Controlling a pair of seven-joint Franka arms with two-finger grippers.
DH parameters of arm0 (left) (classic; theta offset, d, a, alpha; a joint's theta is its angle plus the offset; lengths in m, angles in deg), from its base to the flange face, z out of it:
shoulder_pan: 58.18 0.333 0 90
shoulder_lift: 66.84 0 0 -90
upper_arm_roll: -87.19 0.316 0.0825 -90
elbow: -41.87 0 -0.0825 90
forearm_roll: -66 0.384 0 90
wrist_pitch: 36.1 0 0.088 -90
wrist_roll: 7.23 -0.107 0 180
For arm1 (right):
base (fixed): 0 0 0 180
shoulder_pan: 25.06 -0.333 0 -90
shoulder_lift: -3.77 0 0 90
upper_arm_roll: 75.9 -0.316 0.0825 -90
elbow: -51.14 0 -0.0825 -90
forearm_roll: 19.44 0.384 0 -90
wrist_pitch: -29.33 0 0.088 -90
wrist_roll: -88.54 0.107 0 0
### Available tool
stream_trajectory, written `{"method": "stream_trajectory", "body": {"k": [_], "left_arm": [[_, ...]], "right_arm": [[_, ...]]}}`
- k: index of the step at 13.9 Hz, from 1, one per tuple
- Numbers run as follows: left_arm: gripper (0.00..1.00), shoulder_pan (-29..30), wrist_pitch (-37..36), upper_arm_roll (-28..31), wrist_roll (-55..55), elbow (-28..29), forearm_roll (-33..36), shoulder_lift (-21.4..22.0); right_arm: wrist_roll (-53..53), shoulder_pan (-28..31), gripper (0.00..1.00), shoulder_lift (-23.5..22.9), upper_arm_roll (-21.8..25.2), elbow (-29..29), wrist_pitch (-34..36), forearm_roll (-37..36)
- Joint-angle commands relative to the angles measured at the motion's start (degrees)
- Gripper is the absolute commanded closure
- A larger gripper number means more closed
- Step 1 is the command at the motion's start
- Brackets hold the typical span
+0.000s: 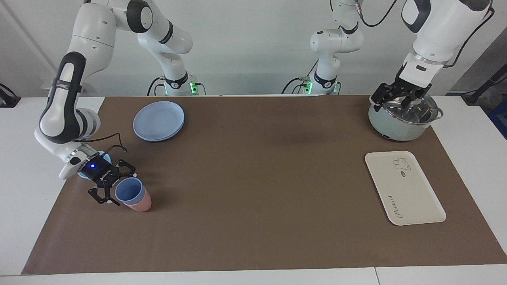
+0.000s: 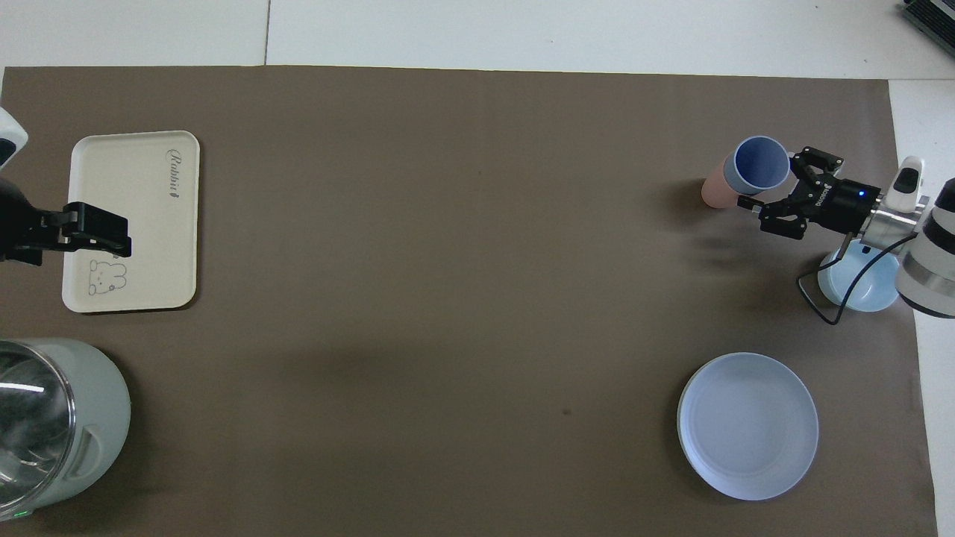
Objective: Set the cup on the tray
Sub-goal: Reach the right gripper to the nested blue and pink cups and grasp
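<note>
Periwinkle cup (image 1: 128, 190), nested in a pink tumbler (image 1: 139, 202) lower left in the facing view, sits between the right gripper's (image 1: 115, 185) spread fingers; overhead, the left gripper (image 2: 95, 237), aperture unclear, overlaps the tray (image 2: 134, 186).

— Where am I holding the right arm?

— I'm reaching it out low toward the right arm's end of the bench, elbow raised and forearm sloping down, wrist bent so the right gripper (image 1: 112, 187) (image 2: 780, 195) is pointing sideways along the bench top. Its fingers (image 1: 103, 198) are standing spread apart, the periwinkle cup between them.

— And the left arm?

— I'm keeping it waiting, folded up high at the bench corner by its own base. The left gripper (image 1: 397, 96) (image 2: 93, 236) is hanging downward from the wrist. I'm not able to read its fingers from here.
</note>
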Motion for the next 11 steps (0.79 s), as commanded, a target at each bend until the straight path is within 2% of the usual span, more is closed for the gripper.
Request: {"method": "stream_trajectory", "body": {"k": [1,5,6,7,8,11], "left_arm": [[0.0,-0.4,1.3,0.2,0.4,2.2,0.0,1.8],[0.0,-0.7,1.3,0.2,0.5,2.2,0.0,1.8],[0.0,-0.7,1.3,0.2,0.2,2.2,0.0,1.8],[0.0,-0.7,0.7,0.2,0.6,2.2,0.0,1.8],[0.0,-0.8,0.6,0.1,0.6,2.2,0.0,1.9],[0.0,-0.9,0.7,-0.4,0.5,2.2,0.0,1.8]], "right_arm": [[-2.8,-0.3,0.0,-1.6,-0.3,-0.1,-1.3,3.5],[-3.0,-1.0,0.01,-1.6,-0.3,-0.5,-2.6,3.6],[-3.1,-1.0,0.36,-1.6,-0.3,-0.5,-2.6,3.6],[-3.1,-1.2,0.83,-1.6,-0.3,-0.4,-2.6,3.5],[-2.8,-1.5,1.0,-1.6,-0.3,-0.3,-2.6,3.5],[1.2,-2.6,1.0,0.6,-0.4,0.4,-3.3,2.3]]}}
